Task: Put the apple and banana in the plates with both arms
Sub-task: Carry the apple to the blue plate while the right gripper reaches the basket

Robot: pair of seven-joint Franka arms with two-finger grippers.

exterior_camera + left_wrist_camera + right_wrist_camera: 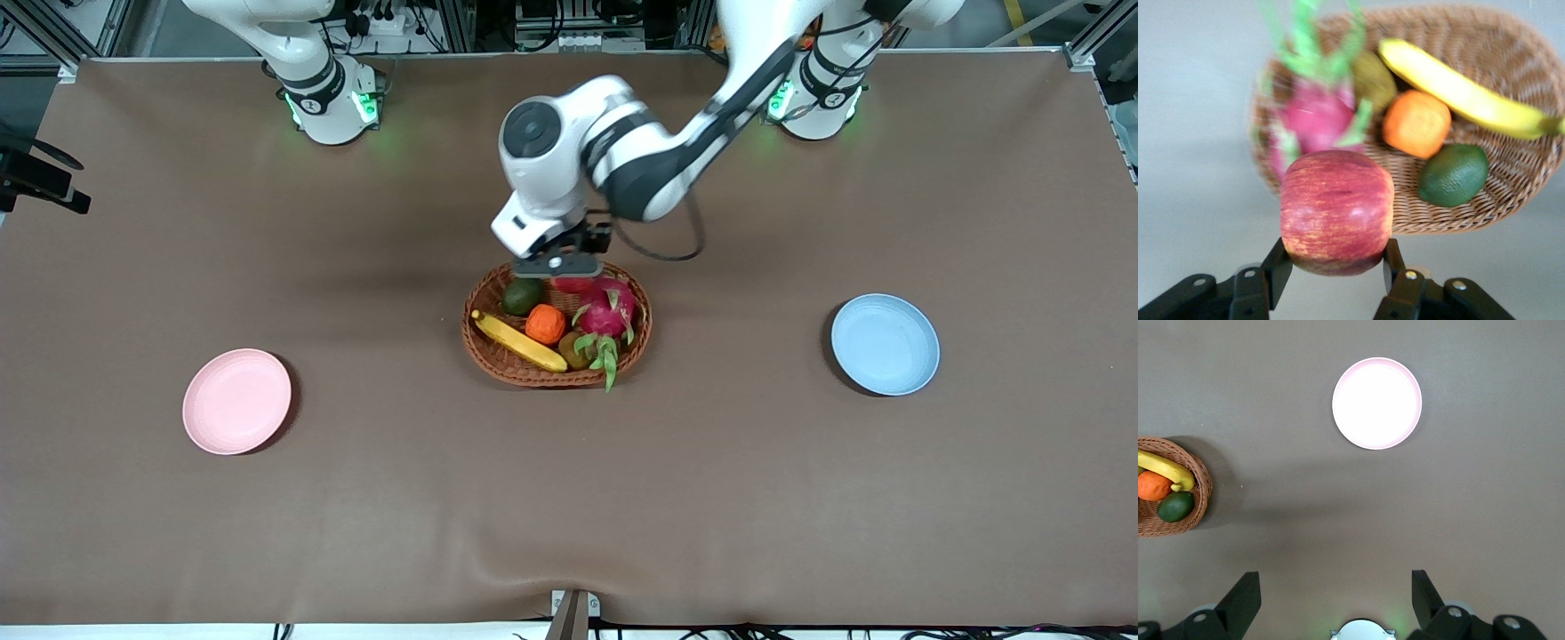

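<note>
One apple (1337,212) is clamped between the fingers (1275,267) of the left tool (558,263), lifted just clear of the basket (498,356) and hanging over its rim on the side toward the robots' bases. Directly under the left tool, in the basket, lie an avocado (523,296), an orange fruit (545,324), a pink dragon fruit (609,311) with green leaves and a kiwi (575,350). The banana (518,341) lies at the basket's edge nearest the front camera, touching the orange fruit, lower than the tool and untouched. The blue plate (885,344) sits well apart from the left tool, toward the left arm's end of the table (569,498). The right tool (1331,600) waits high over bare table with its fingers spread wide and nothing between them; the pink plate (236,401) lies below it, well apart from the basket.
</note>
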